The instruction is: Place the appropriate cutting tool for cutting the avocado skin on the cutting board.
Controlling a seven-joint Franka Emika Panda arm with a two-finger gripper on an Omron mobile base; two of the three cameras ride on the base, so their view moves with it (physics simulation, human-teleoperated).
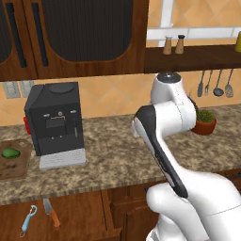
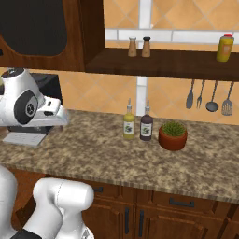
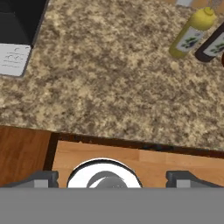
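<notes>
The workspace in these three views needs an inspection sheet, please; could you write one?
Surface: speckled granite counter over wooden cabinets.
Job's things: avocado lies on the cutting board at the counter's left end; knife and blue-handled peeler lie side by side in an open drawer below the counter.
Clutter: black coffee machine, two bottles, potted plant.
Hand: the hand is open, empty, above the counter's front edge.
Cables: nothing seen.
Surroundings: shakers on the shelf, hanging utensils.

tool [image 3: 112, 178] spread wide over counter edge | granite counter [image 3: 109, 78] | yellow bottle [image 3: 189, 35] | coffee machine [image 3: 17, 30]
</notes>
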